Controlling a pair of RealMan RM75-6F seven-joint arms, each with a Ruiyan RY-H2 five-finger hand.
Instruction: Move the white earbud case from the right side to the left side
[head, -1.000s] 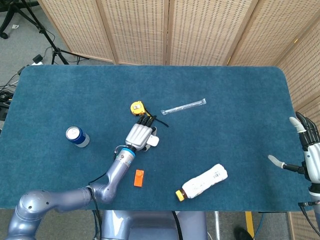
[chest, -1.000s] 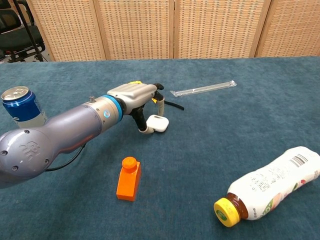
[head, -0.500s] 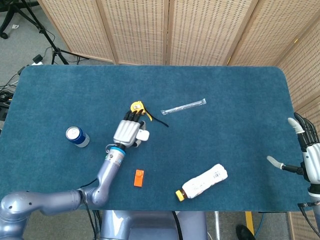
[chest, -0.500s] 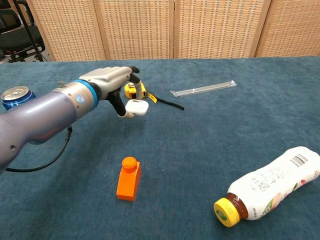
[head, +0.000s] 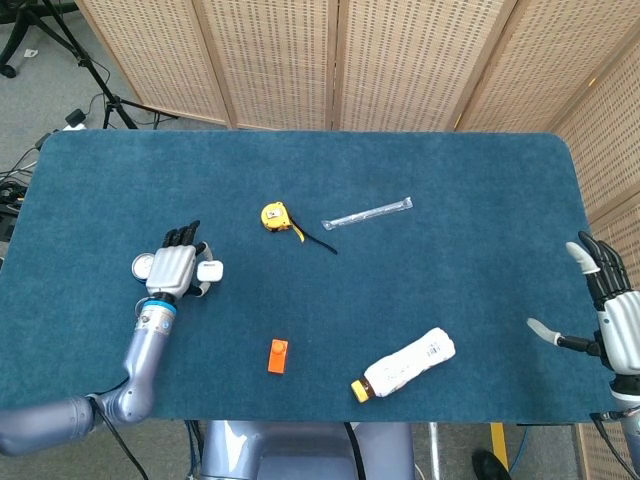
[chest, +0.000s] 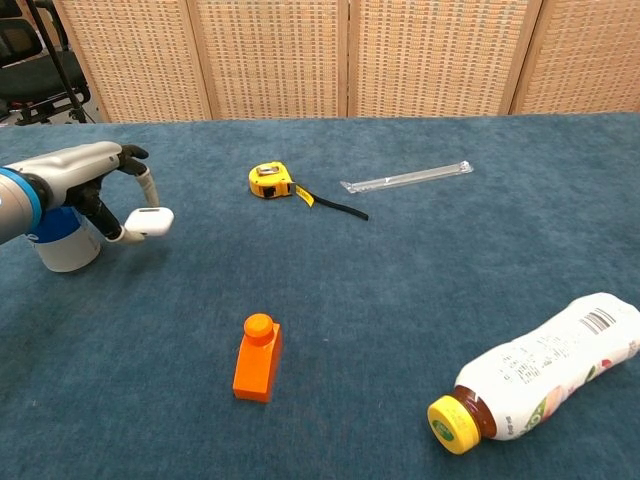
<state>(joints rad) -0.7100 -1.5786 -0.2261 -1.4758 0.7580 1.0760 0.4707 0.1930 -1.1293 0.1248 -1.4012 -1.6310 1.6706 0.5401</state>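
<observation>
The white earbud case (head: 209, 270) (chest: 149, 221) is pinched at the thumb side of my left hand (head: 174, 271) (chest: 88, 184), held above the blue cloth at the table's left. That hand hovers right beside the blue can (chest: 61, 245), which it mostly hides in the head view. My right hand (head: 612, 320) stands at the table's right edge with its fingers spread and nothing in it; the chest view does not show it.
A yellow tape measure (head: 276, 216) (chest: 270, 180) and a clear wrapped straw (head: 367, 213) (chest: 406, 178) lie mid-table. An orange block (head: 278, 355) (chest: 259, 357) and a white bottle with a yellow cap (head: 405, 364) (chest: 535, 367) lie near the front edge.
My left hand has carried the earbud case from beside the tape measure leftward to just right of the blue can. The right hand has drifted slightly.
</observation>
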